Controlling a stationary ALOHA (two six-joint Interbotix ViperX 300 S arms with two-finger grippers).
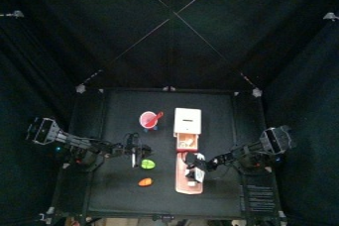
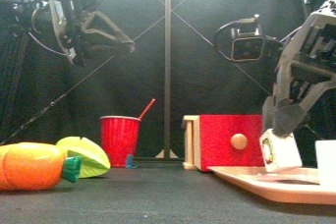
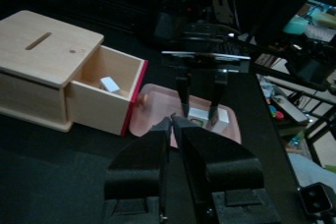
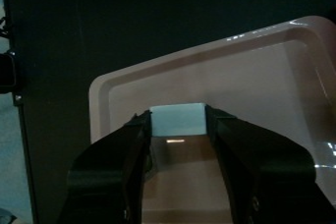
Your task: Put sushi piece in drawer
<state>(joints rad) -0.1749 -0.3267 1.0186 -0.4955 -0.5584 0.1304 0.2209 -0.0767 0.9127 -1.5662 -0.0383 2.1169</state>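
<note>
Pale pink plastic tray (image 4: pixel 262 61) with rounded corners lies on the black table (image 2: pixel 144 203), just in front of the small cream wooden cabinet (image 3: pixel 46 46), which has a dark slot on its top.

- Sushi piece (image 4: pixel 180 120): small white block, held just above the tray. Right gripper (image 2: pixel 277 157) holds it, and its two black jaws are clenched against the block's sides.
- Drawer (image 3: pixel 132 105): red front with a round knob, pulled out of the cabinet toward the tray. A small white bit (image 3: pixel 110 85) lies inside. Cannot tell what it is.
- Left gripper (image 3: pixel 176 130): raised above the table on the tray's left, jaws pressed together and holding nothing.
- Red plastic cup (image 2: pixel 120 140) with a straw stands just left of the cabinet.
- Orange soft toy (image 2: pixel 29 166) and green soft toy (image 2: pixel 85 152) lie near each other, left of the tray and well apart from it.
- Between tray and open drawer, nothing stands in the way.
</note>
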